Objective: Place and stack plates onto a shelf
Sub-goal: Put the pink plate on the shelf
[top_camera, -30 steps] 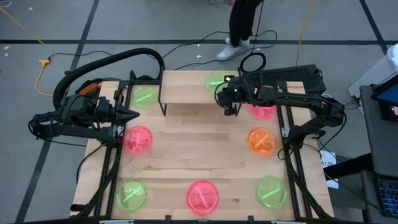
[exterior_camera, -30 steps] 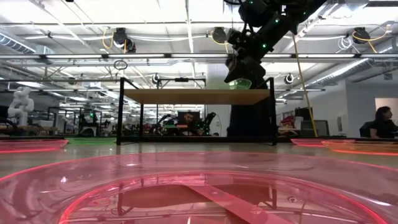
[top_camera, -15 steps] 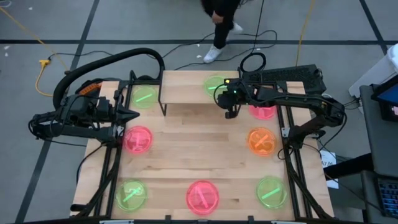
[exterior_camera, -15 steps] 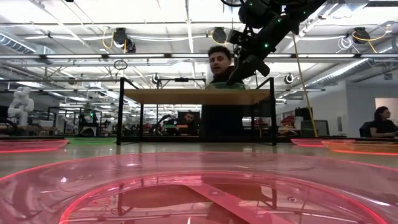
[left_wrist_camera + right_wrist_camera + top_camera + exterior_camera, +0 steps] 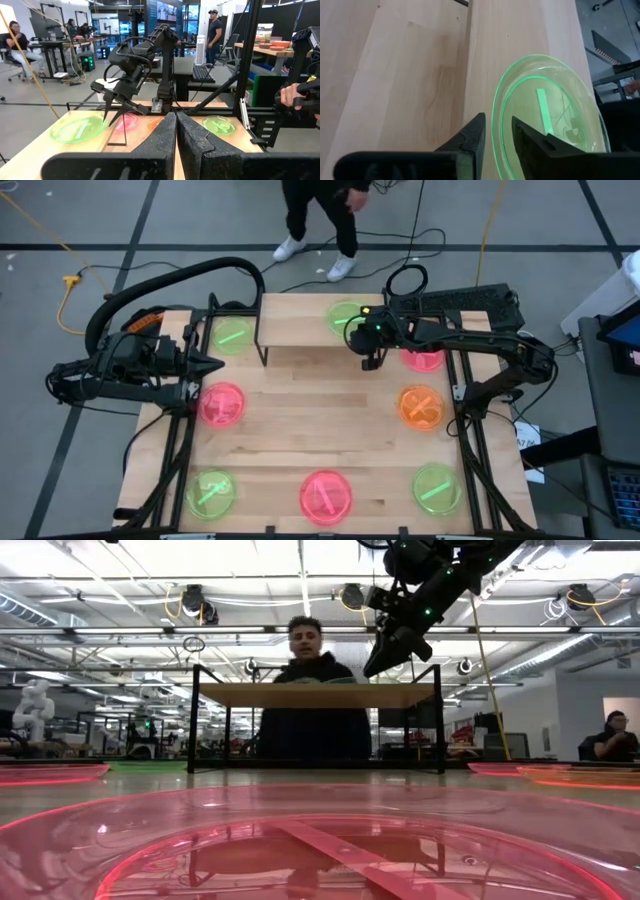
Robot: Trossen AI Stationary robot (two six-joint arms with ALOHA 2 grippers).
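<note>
Right gripper (image 5: 370, 361) is hovering at the shelf's (image 5: 300, 330) front edge, at the end farthest from the left arm, just beside the green plate (image 5: 346, 316) lying flat on the shelf. In the right wrist view its fingers (image 5: 470, 135) are sitting slightly apart, straddling the near rim of that plate (image 5: 547, 107); I cannot tell whether they are touching the rim. In the low view the gripper (image 5: 385, 658) is hanging just above shelf level, tilted.

Left gripper (image 5: 212, 365) is waiting off the shelf's other end, between another green plate (image 5: 231, 335) and a pink plate (image 5: 222, 403) on the table (image 5: 310, 415); its fingers (image 5: 167, 135) are pressed together, holding nothing.

Rest of the plates are lying on the table in front of the shelf: pink (image 5: 422, 358) partly under the right arm, orange (image 5: 420, 406) next out from the shelf, then green (image 5: 436, 487), pink (image 5: 326, 495) and green (image 5: 211, 493) along the table edge farthest from the shelf.

A person (image 5: 313, 690) is standing behind the shelf, beyond the table.
</note>
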